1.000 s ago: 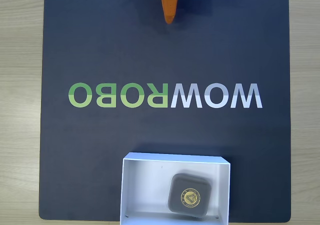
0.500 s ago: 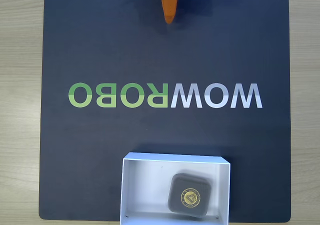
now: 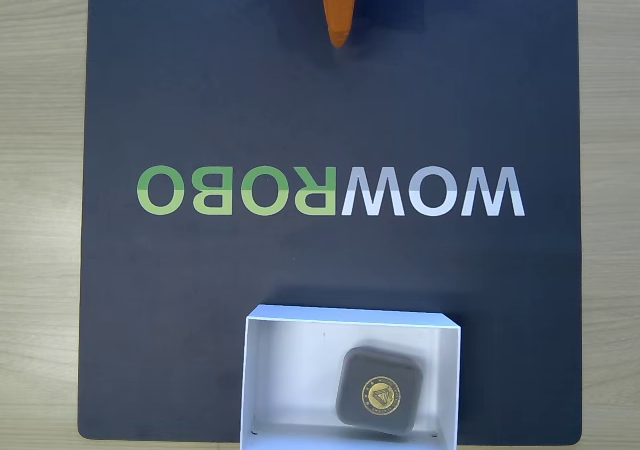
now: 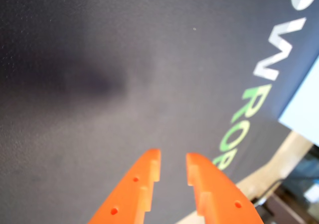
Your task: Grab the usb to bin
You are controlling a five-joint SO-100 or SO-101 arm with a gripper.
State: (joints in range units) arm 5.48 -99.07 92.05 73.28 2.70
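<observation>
At bottom edge of fixed view: bin [image 3: 262,370], white, shallow, sitting on dark mat [image 3: 200,300]. Usb [image 3: 380,391] lies flat inside bin, right of centre, gold emblem up. Mid-mat: mirrored WOWROBO lettering [image 3: 330,191]. Far top edge: orange gripper [image 3: 340,38], tip pointing down, well apart from bin. Wrist view: gripper [image 4: 173,163] over bare mat, fingers [image 4: 144,181] slightly parted, narrow gap, holding nothing; pale bin corner [image 4: 305,109] at right edge.

The bin [image 3: 262,370] is cut off by the bottom edge below the usb [image 3: 381,391]. The end effector [image 3: 339,36] is cut off at the top edge. In the wrist view, the bin [image 4: 305,115] is a blurred corner.
</observation>
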